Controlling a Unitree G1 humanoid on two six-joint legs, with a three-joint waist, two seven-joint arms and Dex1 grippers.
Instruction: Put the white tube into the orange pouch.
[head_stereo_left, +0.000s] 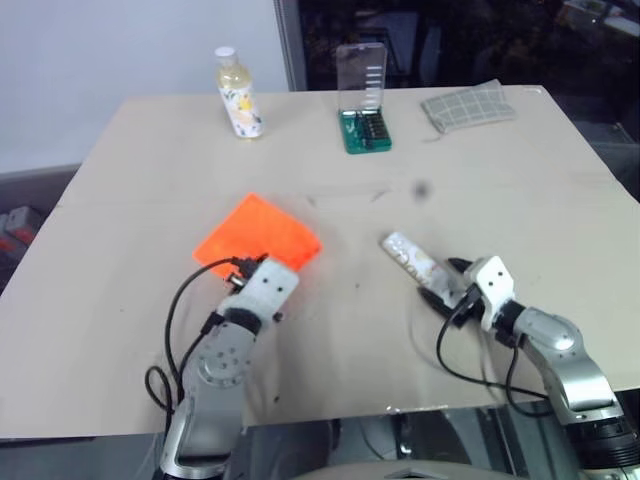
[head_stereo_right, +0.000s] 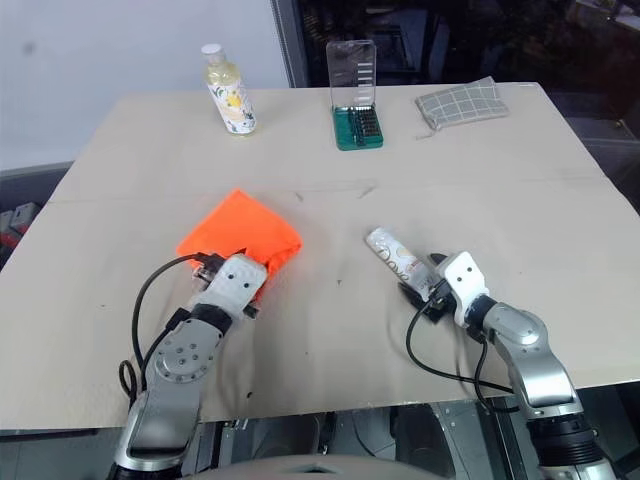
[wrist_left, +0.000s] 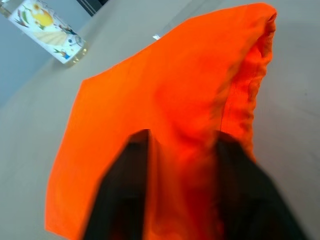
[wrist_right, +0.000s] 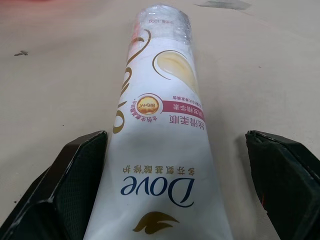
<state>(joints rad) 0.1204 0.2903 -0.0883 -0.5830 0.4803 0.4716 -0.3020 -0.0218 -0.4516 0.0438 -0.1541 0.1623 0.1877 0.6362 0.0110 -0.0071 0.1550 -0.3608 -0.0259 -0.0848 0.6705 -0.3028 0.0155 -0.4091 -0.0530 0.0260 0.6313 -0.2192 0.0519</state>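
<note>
Right wrist view shows the white tube (wrist_right: 160, 130) lying flat on the table (head_stereo_left: 500, 180), between the wide-open fingers of the right end effector (wrist_right: 175, 185), ungripped. Well apart to its left, the left end effector (wrist_left: 182, 190) straddles the orange pouch (head_stereo_left: 258, 236), fabric bunched between its part-open fingers.

The near corner of the orange pouch (head_stereo_left: 262, 232) lies under the left pincer (wrist_left: 182, 165), so its drawstring end can't be made out; in the left wrist view the two black fingers (wrist_left: 122, 200) are blurred and run off the edge; the white tube (wrist_right: 160, 145) is cut off at its near end in the right wrist view; the bits in the green case (head_stereo_left: 365, 128) are too small to tell.
</note>
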